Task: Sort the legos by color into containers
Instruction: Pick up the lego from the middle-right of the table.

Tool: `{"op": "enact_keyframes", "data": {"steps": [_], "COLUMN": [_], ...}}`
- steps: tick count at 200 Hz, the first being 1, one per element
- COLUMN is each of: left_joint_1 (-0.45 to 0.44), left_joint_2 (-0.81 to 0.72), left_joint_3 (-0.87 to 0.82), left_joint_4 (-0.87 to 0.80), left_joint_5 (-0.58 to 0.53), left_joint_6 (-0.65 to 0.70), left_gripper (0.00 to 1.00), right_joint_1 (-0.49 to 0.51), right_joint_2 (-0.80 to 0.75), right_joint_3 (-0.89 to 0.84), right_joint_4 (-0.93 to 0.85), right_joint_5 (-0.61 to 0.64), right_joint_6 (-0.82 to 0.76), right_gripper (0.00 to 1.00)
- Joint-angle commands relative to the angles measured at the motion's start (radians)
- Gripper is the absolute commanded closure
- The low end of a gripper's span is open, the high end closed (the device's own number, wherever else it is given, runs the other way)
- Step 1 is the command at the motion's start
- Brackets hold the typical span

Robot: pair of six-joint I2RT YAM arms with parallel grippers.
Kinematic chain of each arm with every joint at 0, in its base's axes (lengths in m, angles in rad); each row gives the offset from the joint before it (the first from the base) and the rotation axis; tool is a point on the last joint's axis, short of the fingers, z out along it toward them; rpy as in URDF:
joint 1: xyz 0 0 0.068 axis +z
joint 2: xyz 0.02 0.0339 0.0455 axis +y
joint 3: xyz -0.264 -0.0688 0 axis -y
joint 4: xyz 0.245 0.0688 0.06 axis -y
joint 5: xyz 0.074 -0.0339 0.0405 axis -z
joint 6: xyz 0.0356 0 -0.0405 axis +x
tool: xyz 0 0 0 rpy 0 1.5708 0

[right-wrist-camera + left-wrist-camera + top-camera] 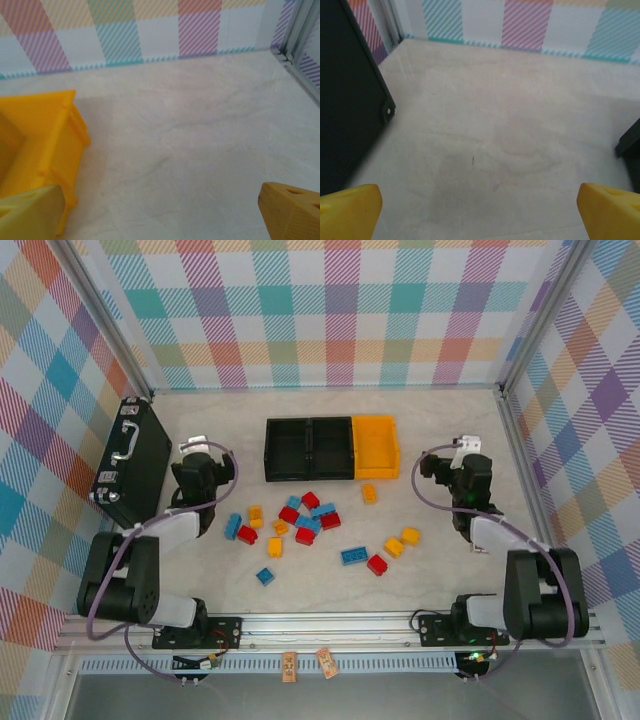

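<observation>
Studded plastic legos (305, 530) lie scattered on the pale, faintly veined table (430, 510), just in front of three boxy bins (330, 448), two black and one yellow. The left gripper (197, 452) and right gripper (463, 448) gape wide, empty. The wrist views crop their yellow wedge fingertips (350, 210).

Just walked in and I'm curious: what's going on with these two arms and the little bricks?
The job here is sorting the legos by color. The left gripper and right gripper are both open and empty, one at each side of the table. The red, blue and yellow-orange pieces lie scattered between them, and the two black bins and the yellow-orange bin behind look empty.
</observation>
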Motion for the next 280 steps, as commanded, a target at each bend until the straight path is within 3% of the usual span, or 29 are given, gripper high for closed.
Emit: {"op": "enact_keyframes", "data": {"steps": [1, 17, 31, 44, 53, 78, 102, 137, 180, 246, 280], "left_joint_1": [-0.005, 0.000, 0.009, 0.017, 0.017, 0.010, -0.048, -0.224, -0.459, -0.594, -0.627], "left_joint_2": [-0.107, -0.181, -0.223, -0.234, -0.233, -0.213, -0.235, -0.295, -0.310, -0.198, -0.155], "left_joint_3": [0.060, 0.090, 0.144, 0.177, 0.207, 0.247, 0.216, 0.163, 0.137, 0.137, 0.145], "left_joint_4": [-0.178, -0.290, -0.473, -0.536, -0.611, -0.740, -0.826, -0.905, -0.931, -0.867, -0.852], "left_joint_5": [-0.021, 0.002, 0.019, 0.160, 0.233, 0.479, 0.586, 0.592, 0.433, 0.393, 0.375], "left_joint_6": [-0.112, -0.320, -0.533, -0.536, -0.552, -0.543, -0.523, -0.489, -0.509, -0.536, -0.541], "left_gripper": [0.00, 0.01, 0.00, 0.00, 0.01, 0.22, 0.29, 0.35, 0.28, 0.28, 0.28], "right_joint_1": [-0.001, -0.004, -0.005, -0.008, -0.009, -0.006, 0.007, 0.115, 0.264, 0.345, 0.355], "right_joint_2": [-0.098, -0.171, -0.213, -0.231, -0.234, -0.191, -0.138, -0.078, 0.004, 0.164, 0.210], "right_joint_3": [0.050, 0.091, 0.144, 0.168, 0.192, 0.319, 0.376, 0.368, 0.330, 0.309, 0.305], "right_joint_4": [-0.170, -0.307, -0.526, -0.603, -0.656, -0.955, -1.162, -1.300, -1.314, -1.259, -1.222], "right_joint_5": [-0.065, -0.114, -0.043, -0.097, -0.168, -0.223, -0.222, -0.144, -0.059, -0.022, -0.035], "right_joint_6": [0.115, 0.250, 0.487, 0.507, 0.478, 0.476, 0.488, 0.525, 0.615, 0.675, 0.674], "right_gripper": [0.01, 0.01, 0.01, 0.00, 0.12, 0.27, 0.30, 0.29, 0.27, 0.28, 0.39]}}
